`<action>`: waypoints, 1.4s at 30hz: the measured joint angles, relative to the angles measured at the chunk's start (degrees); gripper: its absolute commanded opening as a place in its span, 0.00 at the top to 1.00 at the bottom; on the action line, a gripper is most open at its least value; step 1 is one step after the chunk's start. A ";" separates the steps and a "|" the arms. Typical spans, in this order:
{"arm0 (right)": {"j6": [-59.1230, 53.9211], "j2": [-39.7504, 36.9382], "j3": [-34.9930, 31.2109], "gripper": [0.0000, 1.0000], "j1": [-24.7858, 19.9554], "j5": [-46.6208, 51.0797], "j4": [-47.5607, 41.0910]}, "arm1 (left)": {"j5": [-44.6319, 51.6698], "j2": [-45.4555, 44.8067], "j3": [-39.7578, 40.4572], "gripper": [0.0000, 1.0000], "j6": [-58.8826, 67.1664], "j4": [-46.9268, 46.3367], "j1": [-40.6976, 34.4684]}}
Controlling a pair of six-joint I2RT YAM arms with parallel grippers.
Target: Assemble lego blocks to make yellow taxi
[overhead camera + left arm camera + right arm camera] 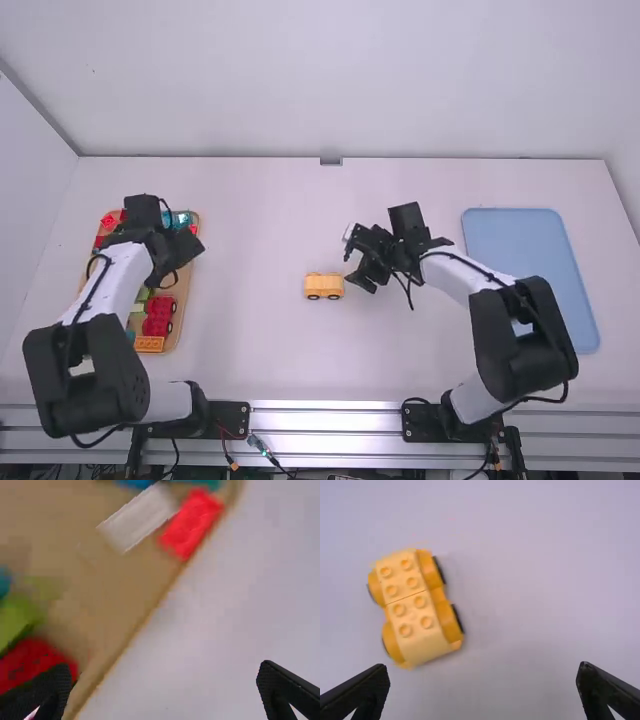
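A yellow toy car (324,286) sits wheels-down on the white table (255,350), at the clock's centre. Near it, at two o'clock: right gripper (358,262), fingers apart. Nine o'clock: tan tray (187,290) of blocks, left gripper (184,256) above, fingers spread. Farther, three o'clock: blue tray (510,240).

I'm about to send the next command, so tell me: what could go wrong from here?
The yellow car stands on wheels, so a sideways nudge from the open right pincer might roll it. On the tray, the white block lies close beside a red block; the open left pincer could bump one while reaching for the other. Pressing down off-centre might part the car at the seam across its top.
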 measured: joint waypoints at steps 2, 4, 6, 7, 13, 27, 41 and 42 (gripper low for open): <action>-0.09 -1.25 0.04 0.01 0.15 1.42 -0.09 | -2.71 0.00 0.00 0.01 -9.62 -5.40 2.12; -0.02 -1.46 0.04 0.01 0.13 2.38 0.04 | -6.47 0.00 0.00 0.01 -19.58 -10.47 4.63; -0.15 -1.46 0.04 0.01 0.15 2.82 0.31 | -8.09 0.00 0.00 0.01 -24.06 -12.39 6.14; -0.20 -1.46 0.04 0.01 0.13 3.08 0.94 | -8.92 0.00 0.00 0.01 -26.95 -13.68 7.19; -0.13 -1.46 0.04 0.01 0.15 3.65 4.17 | -10.23 0.00 0.00 0.01 -32.11 -17.38 9.38; -3.23 -1.46 0.02 0.01 0.48 3.69 7.52 | -11.98 0.00 -3.34 0.24 -30.47 -18.60 15.08; -4.20 -1.46 0.02 0.01 0.68 3.69 9.07 | -8.37 0.00 -9.35 0.36 -26.71 -14.51 18.45; -4.17 -1.46 0.02 0.01 0.68 3.67 9.07 | -7.80 0.00 -9.35 0.46 -26.62 -14.21 18.47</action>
